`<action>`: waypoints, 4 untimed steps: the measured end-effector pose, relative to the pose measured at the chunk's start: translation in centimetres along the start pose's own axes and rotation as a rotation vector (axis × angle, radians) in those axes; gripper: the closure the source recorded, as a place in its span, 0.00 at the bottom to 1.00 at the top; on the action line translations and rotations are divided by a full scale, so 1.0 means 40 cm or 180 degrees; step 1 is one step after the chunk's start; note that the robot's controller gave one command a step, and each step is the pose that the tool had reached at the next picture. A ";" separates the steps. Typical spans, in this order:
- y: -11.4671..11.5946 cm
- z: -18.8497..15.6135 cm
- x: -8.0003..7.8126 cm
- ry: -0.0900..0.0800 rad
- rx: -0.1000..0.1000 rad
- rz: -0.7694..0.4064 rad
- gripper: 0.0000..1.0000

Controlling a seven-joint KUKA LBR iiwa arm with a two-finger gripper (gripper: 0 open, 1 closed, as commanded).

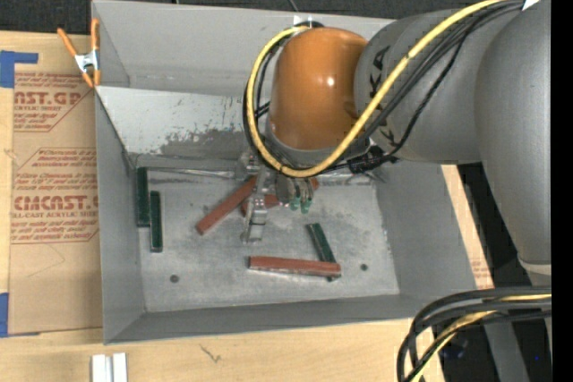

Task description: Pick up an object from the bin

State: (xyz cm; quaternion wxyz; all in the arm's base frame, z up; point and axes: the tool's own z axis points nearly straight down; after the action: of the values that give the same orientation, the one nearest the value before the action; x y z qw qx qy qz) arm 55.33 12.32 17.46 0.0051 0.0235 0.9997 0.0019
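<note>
Tool (257,222) at upper end of slanted red-brown stick (218,214)

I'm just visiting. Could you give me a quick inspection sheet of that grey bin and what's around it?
Surface: bin floor, grey metal, scuffed.
Job's things: slanted red-brown stick, its upper end at the gripper.
Clutter: flat red-brown stick near the front; short green stick just above it; two green sticks by the left wall.
Gripper: low over the bin's middle.
Cables: yellow and black cables loop round the orange wrist cover.
Surroundings: wooden tabletop.
</note>
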 end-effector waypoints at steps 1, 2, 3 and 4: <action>-0.026 0.156 -0.010 0.0020 0.0008 -0.0224 0.00; -0.016 0.236 -0.056 0.0027 0.0005 -0.1064 0.00; -0.001 0.256 -0.080 0.0009 0.0000 -0.0780 1.00; -0.001 0.256 -0.080 0.0009 0.0000 -0.0779 1.00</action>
State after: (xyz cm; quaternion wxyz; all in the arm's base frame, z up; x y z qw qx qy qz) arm 58.64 12.14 7.26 0.0040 -0.0987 0.9951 0.0013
